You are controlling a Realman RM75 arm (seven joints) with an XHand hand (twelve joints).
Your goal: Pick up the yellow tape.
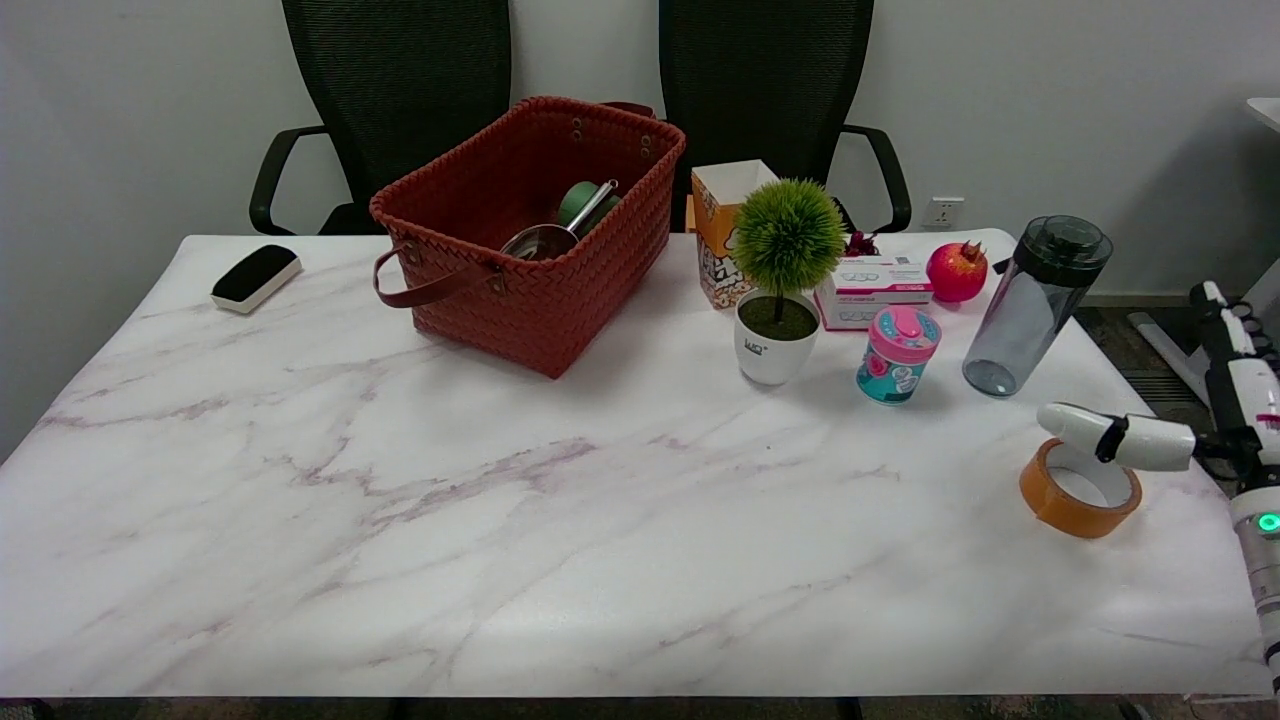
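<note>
1. Head view: the yellow tape [1080, 489] lies flat on the marble tabletop [560, 540], near its right edge, in front of the grey bottle [1035, 305].
2. The right hand [1150, 443] reaches in from the right; one white finger [1078, 424] crosses the roll's far rim. Whether it touches is unclear, and its grip state cannot be told.
3. The tape is an orange-yellow ring with a pale inner core, smooth and glossy.

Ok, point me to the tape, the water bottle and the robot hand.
tape [1060, 510]: head view, front of its orange outer wall.
water bottle [1020, 325]: head view, clear body.
robot hand [1120, 438]: head view, white finger over the tape.
</note>
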